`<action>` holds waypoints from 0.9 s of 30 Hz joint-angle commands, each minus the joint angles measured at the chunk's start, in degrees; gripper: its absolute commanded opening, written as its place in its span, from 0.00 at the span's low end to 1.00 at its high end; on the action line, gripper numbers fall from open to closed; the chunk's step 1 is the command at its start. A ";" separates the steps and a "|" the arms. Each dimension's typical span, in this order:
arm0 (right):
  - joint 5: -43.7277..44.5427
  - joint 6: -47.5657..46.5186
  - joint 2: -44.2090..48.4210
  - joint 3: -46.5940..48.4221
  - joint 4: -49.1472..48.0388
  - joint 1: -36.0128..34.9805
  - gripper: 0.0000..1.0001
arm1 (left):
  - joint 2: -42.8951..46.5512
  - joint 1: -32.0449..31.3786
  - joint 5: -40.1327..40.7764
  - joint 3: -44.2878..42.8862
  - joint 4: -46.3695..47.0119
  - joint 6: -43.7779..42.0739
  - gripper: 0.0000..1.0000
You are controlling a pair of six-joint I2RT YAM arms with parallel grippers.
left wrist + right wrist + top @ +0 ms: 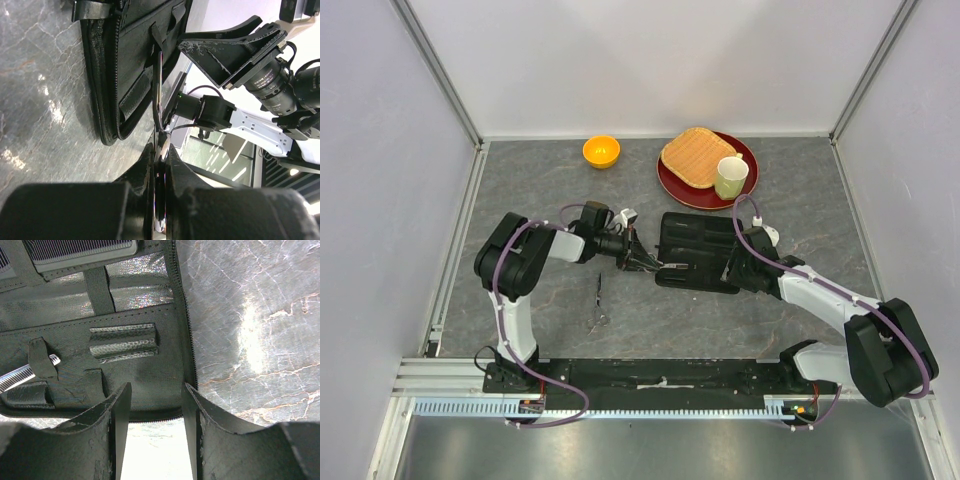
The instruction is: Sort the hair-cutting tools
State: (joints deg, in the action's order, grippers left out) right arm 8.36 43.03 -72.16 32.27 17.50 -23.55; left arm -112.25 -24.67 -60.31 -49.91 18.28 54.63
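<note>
Scissors (pixel 158 95) sit pinched in the tightly closed left claw (pixel 159 150), tip at the case (pixel 705 240) mid worktop (pixel 520 180); second scissors (pixel 599 302) lie toward its near edge. Right claw (pixel 156 390) stands half-open over the case's rim.

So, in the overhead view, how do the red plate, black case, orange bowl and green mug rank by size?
1. red plate and black case: about alike, plate perhaps slightly wider.
2. orange bowl and green mug: too alike to rank.
</note>
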 commanded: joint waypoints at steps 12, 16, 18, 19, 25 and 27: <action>1.22 -0.23 -1.14 -2.30 1.05 0.44 0.53 | -0.52 -2.32 1.78 -0.89 2.74 -0.04 0.68; 1.66 -0.05 -1.32 -2.30 1.14 0.35 0.53 | 0.62 -2.32 5.46 -3.26 -5.96 -4.96 0.76; 1.84 0.13 -1.23 -2.39 1.14 0.43 0.54 | 2.29 -2.32 10.46 -4.84 -13.40 -8.81 0.78; 2.01 0.13 -1.23 -2.39 1.05 0.35 0.54 | 2.99 -2.23 12.74 -5.37 -16.06 -10.15 0.78; 2.27 0.13 -0.97 -2.56 1.05 0.35 0.54 | 9.85 -2.40 28.75 -7.04 -26.18 -15.43 0.82; 2.27 0.13 -1.05 -2.56 1.14 0.35 0.54 | 10.38 -2.49 30.51 -7.04 -27.24 -16.04 0.83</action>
State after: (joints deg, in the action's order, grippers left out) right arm 8.29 43.05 -72.10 32.16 17.32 -23.51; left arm -105.75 -26.87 -39.09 -55.13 -1.87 44.60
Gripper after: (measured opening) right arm 0.535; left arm 0.822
